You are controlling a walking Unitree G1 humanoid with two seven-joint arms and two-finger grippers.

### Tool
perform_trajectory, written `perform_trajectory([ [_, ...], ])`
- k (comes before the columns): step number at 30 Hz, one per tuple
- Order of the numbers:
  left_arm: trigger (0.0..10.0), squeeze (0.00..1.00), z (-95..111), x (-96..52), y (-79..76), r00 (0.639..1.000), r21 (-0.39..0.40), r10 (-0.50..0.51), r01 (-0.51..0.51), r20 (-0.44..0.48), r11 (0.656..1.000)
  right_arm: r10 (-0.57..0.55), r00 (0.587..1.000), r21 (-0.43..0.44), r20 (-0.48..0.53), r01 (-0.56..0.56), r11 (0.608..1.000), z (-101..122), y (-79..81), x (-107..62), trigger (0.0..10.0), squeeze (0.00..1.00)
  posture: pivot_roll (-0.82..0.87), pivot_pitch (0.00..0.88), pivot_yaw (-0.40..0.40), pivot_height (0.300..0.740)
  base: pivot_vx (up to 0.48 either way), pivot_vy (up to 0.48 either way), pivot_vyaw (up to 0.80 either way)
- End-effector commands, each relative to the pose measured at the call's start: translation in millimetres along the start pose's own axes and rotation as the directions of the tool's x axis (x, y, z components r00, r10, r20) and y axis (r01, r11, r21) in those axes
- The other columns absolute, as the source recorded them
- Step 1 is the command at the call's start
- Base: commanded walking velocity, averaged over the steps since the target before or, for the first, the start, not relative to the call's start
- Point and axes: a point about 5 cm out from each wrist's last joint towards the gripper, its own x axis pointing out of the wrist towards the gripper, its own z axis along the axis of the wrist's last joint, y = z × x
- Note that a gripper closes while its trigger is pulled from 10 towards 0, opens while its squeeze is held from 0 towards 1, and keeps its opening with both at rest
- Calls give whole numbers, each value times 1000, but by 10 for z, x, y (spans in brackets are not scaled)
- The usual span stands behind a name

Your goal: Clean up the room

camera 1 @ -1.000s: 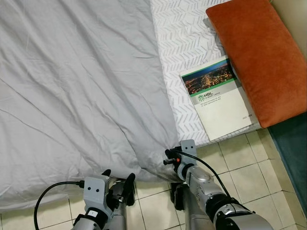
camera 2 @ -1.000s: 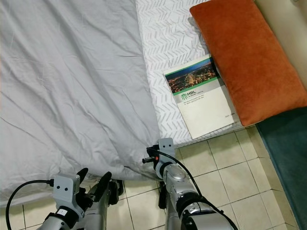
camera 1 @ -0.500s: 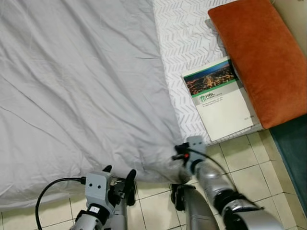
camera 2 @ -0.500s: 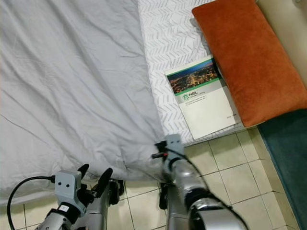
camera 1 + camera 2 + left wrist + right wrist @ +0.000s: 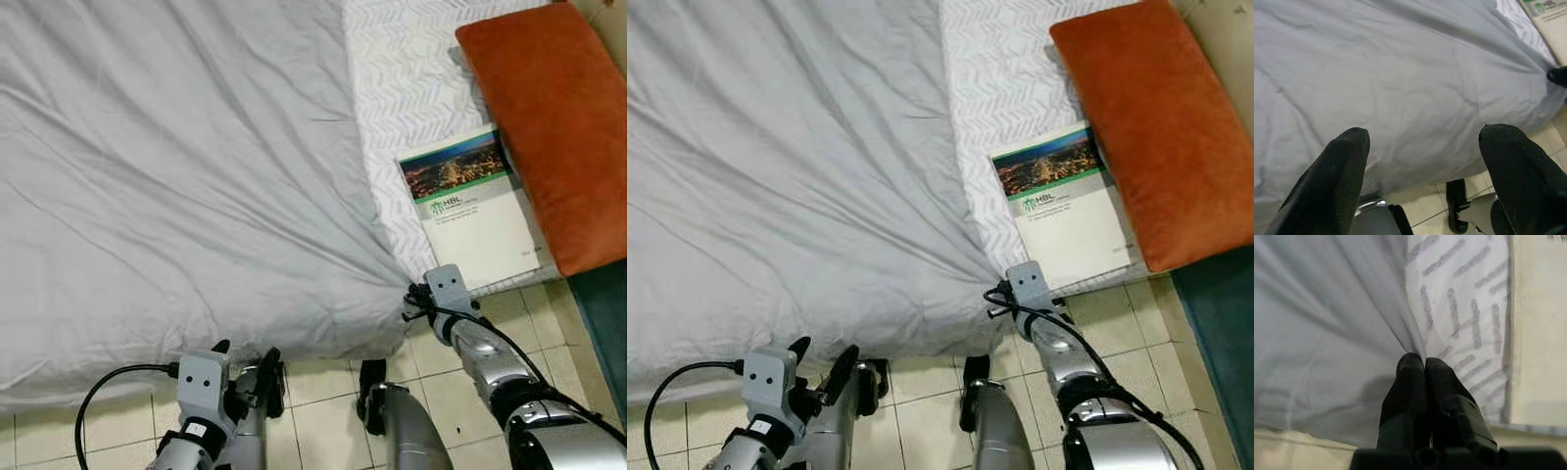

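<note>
A grey blanket (image 5: 176, 166) covers most of the bed, and its near right corner is drawn taut into folds. My right gripper (image 5: 1418, 363) is shut on that corner, at the bed's near edge beside the patterned sheet (image 5: 411, 78). In the head views the right gripper (image 5: 409, 304) sits just below the book (image 5: 470, 206), a white one with a city photo lying on the sheet. My left gripper (image 5: 1422, 139) is open, low at the foot of the bed, with nothing between its fingers (image 5: 1334, 166).
An orange pillow (image 5: 549, 117) lies on the bed's right side, touching the book. Beige floor tiles (image 5: 323, 411) run along the near edge of the bed. A dark teal surface (image 5: 607, 294) shows at the far right.
My right gripper has moved to the right along the bed's edge, pulling the blanket corner with it. The camera view has shifted too. The left gripper stays low and open.
</note>
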Motion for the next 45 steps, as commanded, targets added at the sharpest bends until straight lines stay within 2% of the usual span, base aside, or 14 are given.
perform_trajectory([
  [1, 10000, 0, -146, -71, -18, 998, -8, 5, -6, -64, 1000, -157, 965, -72, -212, 145, 987, -553, -343, -286, 0, 0, 88, 666, -46, 740, 0, 0, 0],
  [5, 10000, 0, -160, -84, -14, 997, 14, 8, -7, -77, 1000, -198, 949, -94, -245, 180, 979, -650, -431, -363, 0, 0, 87, 664, -46, 740, 0, 0, 0],
  [9, 10000, 0, -182, -81, -7, 996, 21, 13, -11, -83, 1000, -300, 934, -289, -192, 239, 927, -568, -540, -363, 0, 0, 85, 663, -42, 740, 0, 0, 0],
  [13, 10000, 0, -227, -48, -11, 996, 27, 15, -12, -91, 1000, -362, 911, -292, -198, 297, 909, -568, -608, -381, 0, 0, 82, 647, -45, 740, 0, 0, 0],
  [14, 10000, 0, -225, -33, -16, 996, 31, 15, -12, -91, 999, -369, 912, -270, -179, 315, 910, -531, -616, -368, 10000, 0, 80, 630, -47, 740, 0, 0, 0],
  [19, 10000, 0, -259, 9, -25, 995, 57, 11, -5, -100, 998, -384, 916, -226, -114, 353, 908, -427, -629, -338, 10000, 0, 76, 592, -54, 740, 0, 0, 0],
  [20, 10000, 0, -281, 26, -10, 993, 71, 26, -18, -116, 997, -387, 918, -166, -86, 370, 914, -374, -646, -328, 10000, 90, 77, 558, -58, 740, 0, 0, 0],
  [21, 10000, 0, -302, 64, 21, 990, 106, 58, -44, -129, 993, -376, 926, -111, -40, 370, 922, -300, -666, -318, 10000, 1000, 69, 510, -63, 740, 0, 0, 0],
  [23, 10000, 0, -340, 170, 68, 985, 149, 97, -76, -139, 986, -364, 930, -30, 40, 366, 930, -173, -702, -312, 10000, 1000, 50, 438, -68, 740, 0, 0, 0],
  [31, 10000, 0, -355, 492, 46, 989, 161, 86, -65, -123, 985, -391, 905, -8, 168, 397, 918, -69, -656, -360, 10000, 1000, 22, 236, -68, 740, 0, 0, 0],
  [34, 10000, 0, -325, 658, 84, 989, 154, 100, -82, -112, 985, -372, 904, 39, 210, 373, 927, -67, -520, -371, 10000, 1000, 6, 113, -54, 740, 0, 0, 0],
  [39, 10000, 0, -226, 796, 184, 989, 128, 126, -117, -71, 985, -325, 907, 120, 269, 303, 945, -61, -304, -417, 10000, 1000, -11, 32, -34, 740, 0, 0, 0],
  [43, 10000, 0, 417, 907, 390, 974, 103, 167, -184, 156, 977, -317, 891, 277, 324, 231, 933, -117, -8, -663, 10000, 1000, -4, 0, 26, 740, 0, 0, 0],
  [45, 10000, 0, 510, 930, 391, 970, 102, 162, -183, 183, 978, -316, 896, 287, 312, 229, 930, -146, 26, -685, 10000, 1000, -9, 0, 40, 740, 0, 0, 0],
])
